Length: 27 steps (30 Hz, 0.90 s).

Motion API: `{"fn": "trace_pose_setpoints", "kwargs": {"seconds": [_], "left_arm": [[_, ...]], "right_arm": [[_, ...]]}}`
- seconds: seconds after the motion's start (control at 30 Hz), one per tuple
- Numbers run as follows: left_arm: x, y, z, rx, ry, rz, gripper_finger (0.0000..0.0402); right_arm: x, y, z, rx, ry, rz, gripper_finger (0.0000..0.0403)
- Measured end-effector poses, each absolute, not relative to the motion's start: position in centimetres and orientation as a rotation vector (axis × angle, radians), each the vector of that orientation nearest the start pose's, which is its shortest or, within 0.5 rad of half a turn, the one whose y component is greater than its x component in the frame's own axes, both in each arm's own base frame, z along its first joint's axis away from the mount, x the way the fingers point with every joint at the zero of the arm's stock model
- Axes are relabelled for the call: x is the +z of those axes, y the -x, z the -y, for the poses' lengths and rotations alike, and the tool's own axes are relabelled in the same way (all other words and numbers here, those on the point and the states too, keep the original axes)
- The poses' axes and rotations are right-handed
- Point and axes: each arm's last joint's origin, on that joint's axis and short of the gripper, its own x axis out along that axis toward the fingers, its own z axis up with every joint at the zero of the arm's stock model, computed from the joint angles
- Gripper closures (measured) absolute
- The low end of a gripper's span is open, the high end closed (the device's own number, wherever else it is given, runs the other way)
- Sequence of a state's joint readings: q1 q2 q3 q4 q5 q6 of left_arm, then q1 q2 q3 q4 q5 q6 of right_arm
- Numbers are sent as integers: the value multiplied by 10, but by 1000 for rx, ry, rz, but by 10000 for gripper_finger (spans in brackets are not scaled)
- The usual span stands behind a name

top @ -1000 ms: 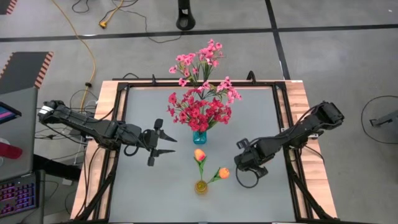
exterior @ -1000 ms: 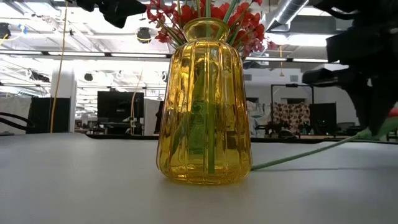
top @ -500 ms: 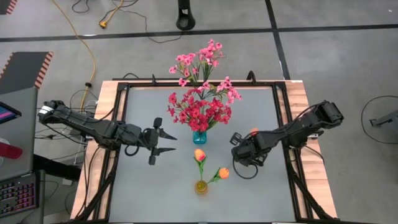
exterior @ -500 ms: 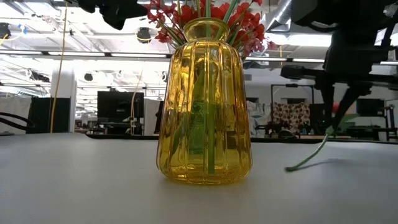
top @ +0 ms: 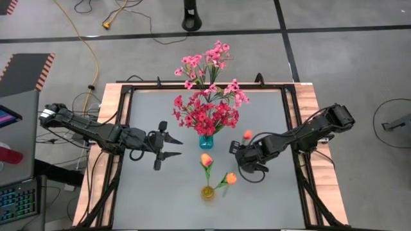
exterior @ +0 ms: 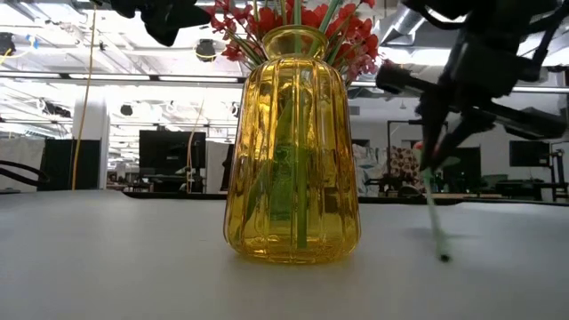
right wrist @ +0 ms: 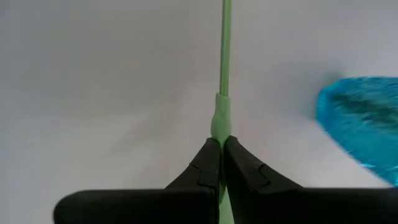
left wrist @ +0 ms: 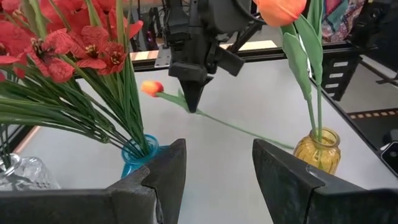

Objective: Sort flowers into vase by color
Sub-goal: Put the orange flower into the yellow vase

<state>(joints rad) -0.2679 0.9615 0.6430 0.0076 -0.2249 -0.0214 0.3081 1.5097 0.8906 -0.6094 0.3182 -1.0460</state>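
My right gripper [top: 237,150] hovers right of the blue vase [top: 205,141] and is shut on a loose orange tulip whose bud [top: 248,135] shows beside it. The blue vase holds red sprays [top: 205,115]. A yellow ribbed vase [exterior: 293,151] near the front holds two orange tulips [top: 206,159] by their stems. Pink sprays [top: 209,64] stand in a clear vase [left wrist: 25,175] near the far edge. My left gripper [top: 172,146] waits open, left of the blue vase. My right gripper pinches the tulip's green stem [right wrist: 219,121] between its two fingers [left wrist: 193,93], a short way from the bud [left wrist: 152,88]. The fingers come from above, pointing down, across the stem. The long free end [exterior: 436,222] slants down toward the table; whether its tip touches, I cannot tell.
Dark rails [top: 123,128] and a wooden border [top: 103,141] frame the grey table top. Bare table lies on either side of the yellow vase [top: 207,191]. A yellow cable [top: 90,58] runs over the floor beyond the table.
My right gripper has moved toward the table's left and far edge, nearer the blue vase, and has risen and turned. The tulip's stem, which lay along the table, now slants steeply below the fingers, and the bud has come into sight in the high view.
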Motion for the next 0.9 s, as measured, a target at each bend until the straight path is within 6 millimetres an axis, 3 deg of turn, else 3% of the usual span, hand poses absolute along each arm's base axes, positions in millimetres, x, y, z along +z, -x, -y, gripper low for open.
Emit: {"fn": "trace_pose_setpoints", "kwargs": {"seconds": [0.4, 0.73, 0.9], "left_arm": [[271, -206, 50, -33, -23, -302, 228], [271, -206, 49, -19, -2, -301, 228], [271, -206, 49, -1, 20, -302, 228]], "right_arm": [[188, -269, -75, 577, 1302, -1006, 362], [188, -265, -69, 307, 1224, -1130, 364], [190, -269, -70, 218, 1144, -1089, 366]]}}
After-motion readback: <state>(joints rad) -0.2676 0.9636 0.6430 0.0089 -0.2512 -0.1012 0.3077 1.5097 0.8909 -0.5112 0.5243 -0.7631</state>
